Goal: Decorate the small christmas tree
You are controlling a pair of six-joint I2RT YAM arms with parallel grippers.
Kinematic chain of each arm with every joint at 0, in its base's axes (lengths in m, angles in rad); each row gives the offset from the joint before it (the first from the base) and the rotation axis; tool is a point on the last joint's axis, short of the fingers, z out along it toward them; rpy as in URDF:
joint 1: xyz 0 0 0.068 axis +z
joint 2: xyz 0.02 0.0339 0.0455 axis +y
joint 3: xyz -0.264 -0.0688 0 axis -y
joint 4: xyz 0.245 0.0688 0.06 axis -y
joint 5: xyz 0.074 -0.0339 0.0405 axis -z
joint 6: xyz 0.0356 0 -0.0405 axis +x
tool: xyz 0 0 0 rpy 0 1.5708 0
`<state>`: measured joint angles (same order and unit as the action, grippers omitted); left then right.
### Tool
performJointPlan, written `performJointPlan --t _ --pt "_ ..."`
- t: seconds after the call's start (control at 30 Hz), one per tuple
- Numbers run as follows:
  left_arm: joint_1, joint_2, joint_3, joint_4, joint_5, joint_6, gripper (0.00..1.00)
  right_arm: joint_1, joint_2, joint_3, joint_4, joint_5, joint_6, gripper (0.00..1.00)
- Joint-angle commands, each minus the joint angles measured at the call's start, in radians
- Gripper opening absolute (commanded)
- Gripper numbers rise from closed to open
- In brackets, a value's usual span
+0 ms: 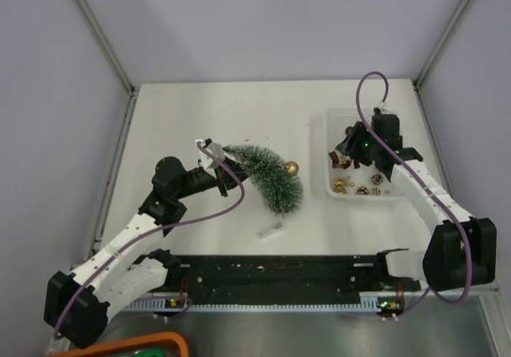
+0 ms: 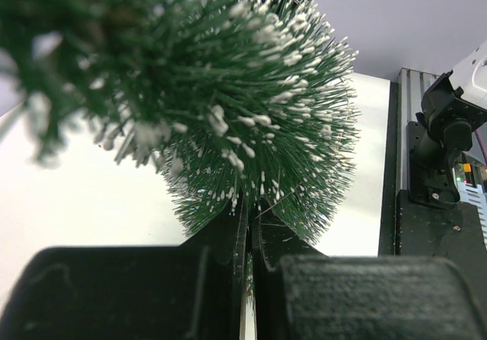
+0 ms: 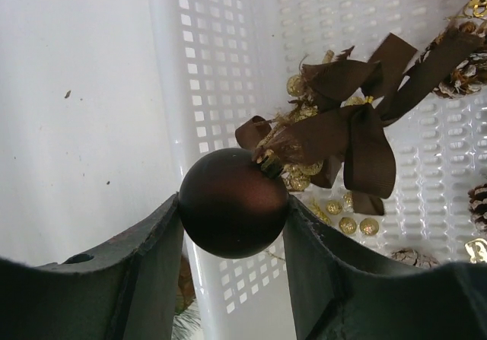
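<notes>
Left jaws pinch small christmas tree (image 1: 270,173) at tip.

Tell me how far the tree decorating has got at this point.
Done: one gold bauble sits on the small christmas tree. In hand: left gripper grips the tree; right gripper holds a brown bauble over the basket. Left: hanging it; more ornaments wait there.

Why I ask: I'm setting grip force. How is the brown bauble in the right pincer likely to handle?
The brown bauble is a smooth ball gripped only at its sides by the right pincer, so it may slip or pop out. Set down, it would probably roll. It looks like a hollow ornament: likely light, perhaps crushable.
</notes>
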<state>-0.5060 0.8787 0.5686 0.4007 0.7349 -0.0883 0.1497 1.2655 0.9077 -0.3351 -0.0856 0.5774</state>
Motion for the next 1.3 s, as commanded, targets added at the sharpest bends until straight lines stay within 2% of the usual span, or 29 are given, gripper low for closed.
performJointPlan --t 0.0,0.17,0.37,0.43,0.6,0.73,0.9,1.27 --pt "-0.003 -0.009 -0.004 -0.005 0.009 -0.021 0.0 -0.015 0.037 0.022 0.019 -0.032 -0.004 0.49" --pt "-0.002 -0.01 -0.001 -0.011 0.006 -0.019 0.0 -0.016 0.093 0.088 0.093 -0.045 0.004 0.52" --pt "-0.002 -0.006 0.001 -0.011 0.006 -0.016 0.0 -0.016 0.206 0.204 0.094 -0.126 -0.019 0.63" --pt "-0.003 -0.006 0.002 -0.011 0.006 -0.016 0.0 -0.016 0.204 0.2 0.105 -0.102 -0.014 0.64" --pt "-0.003 -0.01 -0.004 -0.014 0.006 -0.018 0.0 -0.038 0.114 0.122 0.038 0.18 0.01 0.59" --pt "-0.003 -0.012 -0.007 -0.011 0.004 -0.019 0.0 -0.094 0.048 0.054 0.024 0.291 0.042 0.54" --pt "-0.003 -0.009 -0.007 -0.01 0.008 -0.021 0.0 -0.14 0.069 0.023 0.022 0.34 0.064 0.54" --pt "-0.003 -0.011 -0.015 -0.011 0.003 -0.021 0.0 -0.145 0.253 0.003 0.134 0.342 0.062 0.54"
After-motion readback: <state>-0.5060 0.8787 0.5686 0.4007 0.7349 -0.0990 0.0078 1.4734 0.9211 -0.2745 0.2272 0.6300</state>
